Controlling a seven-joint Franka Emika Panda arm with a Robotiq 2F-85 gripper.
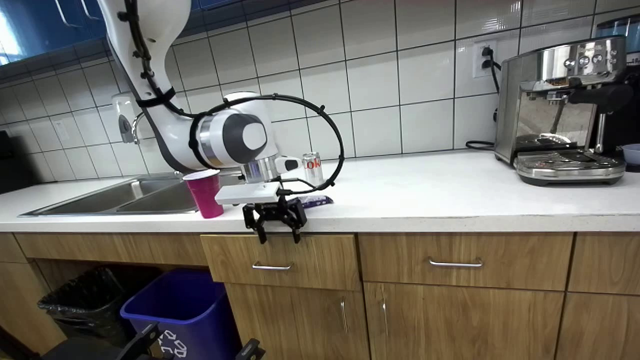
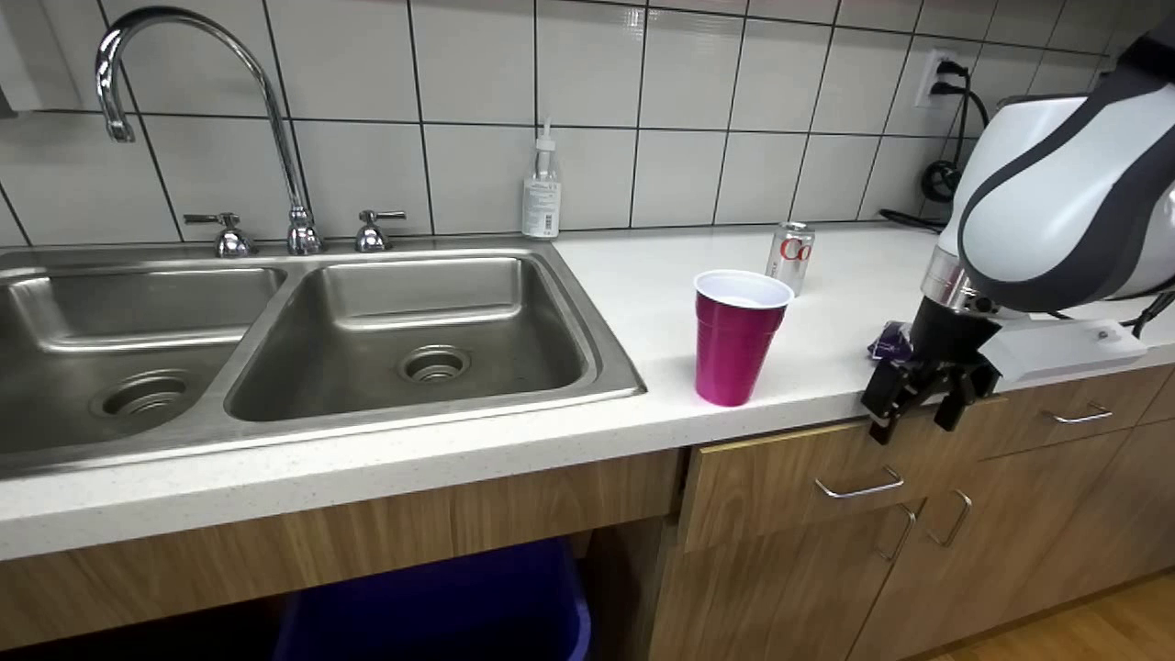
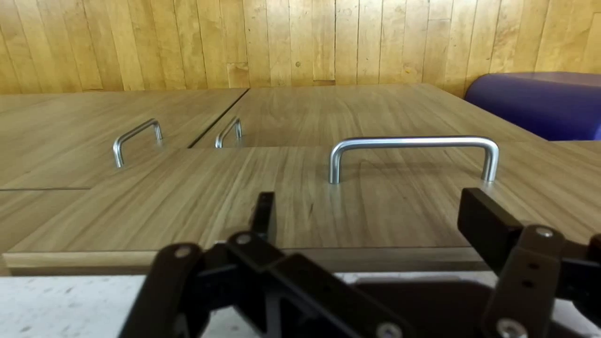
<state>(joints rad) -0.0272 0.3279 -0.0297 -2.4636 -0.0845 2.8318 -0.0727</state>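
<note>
The robot's gripper (image 1: 280, 239), its fingers (image 3: 488, 230) spread wide with nothing between them, hung just above, but apart from, a metal handle (image 3: 413, 142) on a wooden drawer (image 1: 317, 260) beneath the countertop (image 1: 400, 195). The handle looked rigid, sturdy and perhaps slippery, best gripped at mid-bar.

Wide-spread hand (image 3: 371, 211) near the metal drawer handle (image 3: 413, 142)

Arm (image 1: 172, 131) bent, pincer (image 1: 279, 236) pointing down, spread wide
</note>
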